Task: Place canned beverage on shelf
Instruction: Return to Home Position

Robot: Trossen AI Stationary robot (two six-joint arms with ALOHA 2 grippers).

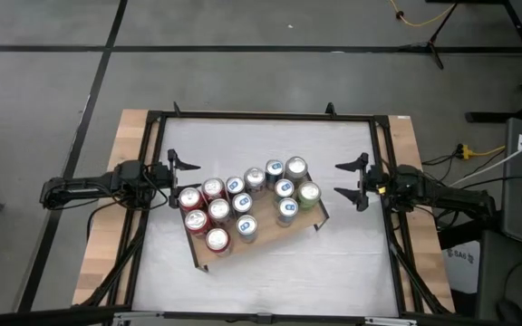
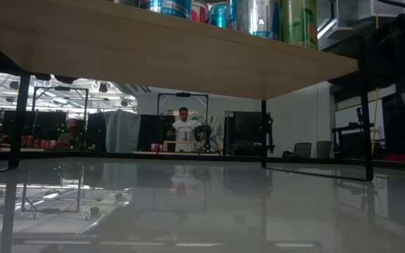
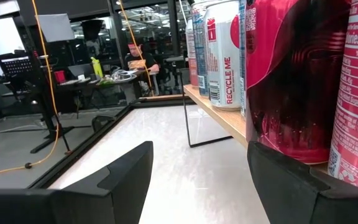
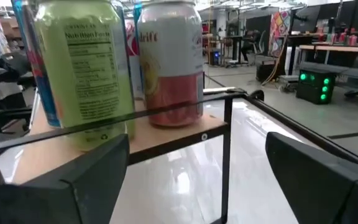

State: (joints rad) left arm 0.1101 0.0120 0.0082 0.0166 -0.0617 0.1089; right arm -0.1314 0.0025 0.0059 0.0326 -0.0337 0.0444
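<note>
Left gripper (image 1: 181, 184) and right gripper (image 1: 339, 179) sit spread and empty at mid-left and mid-right, flanking the shelf (image 1: 208, 261), which carries the cans (image 1: 243, 204) at frame centre. Homing well means drawing straight outward, clear of cans.
</note>
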